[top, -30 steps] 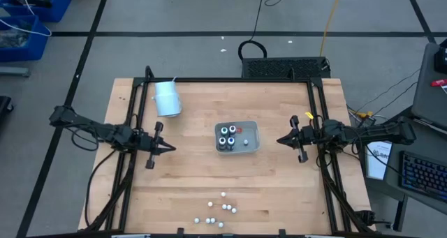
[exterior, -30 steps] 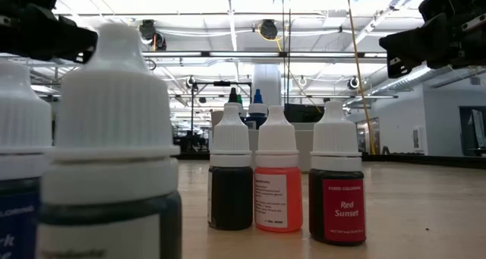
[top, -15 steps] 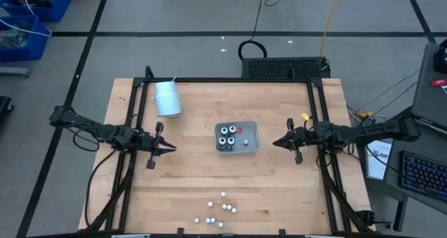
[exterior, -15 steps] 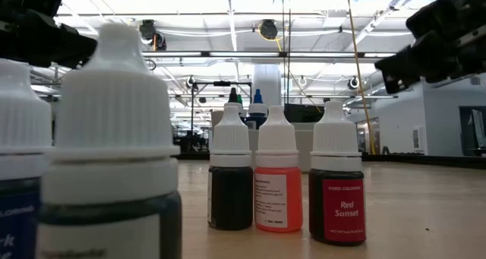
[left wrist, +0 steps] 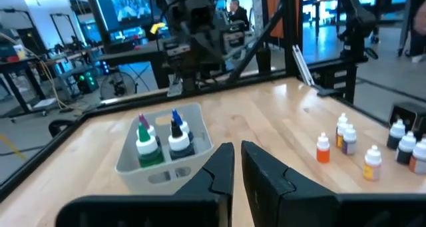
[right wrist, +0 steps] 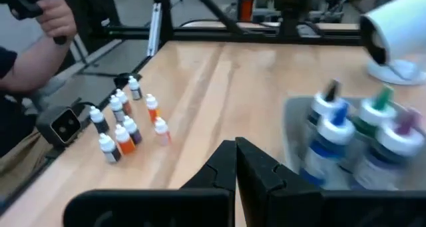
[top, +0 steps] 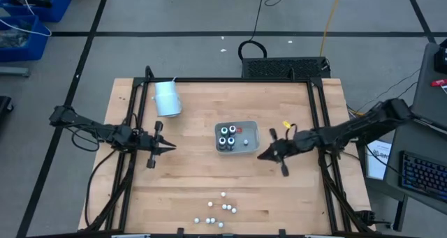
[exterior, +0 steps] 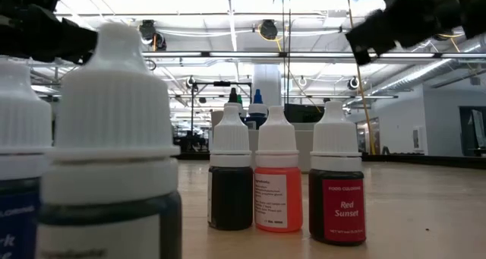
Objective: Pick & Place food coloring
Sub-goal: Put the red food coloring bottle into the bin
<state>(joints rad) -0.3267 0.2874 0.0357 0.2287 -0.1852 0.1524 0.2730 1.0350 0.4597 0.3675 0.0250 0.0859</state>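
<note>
While reaching over the table [top: 188,168], right gripper [top: 262,155] just beside the grey tray [top: 252,132], fingers pressed together, holding nothing. Left gripper [top: 171,148] well left of the tray, fingers likewise closed and empty. Four larger bottles [top: 227,136] standing inside the tray; small food coloring bottles [top: 218,213] clustered near the front edge. White cup [top: 167,98] lying toward the far left corner.
</note>
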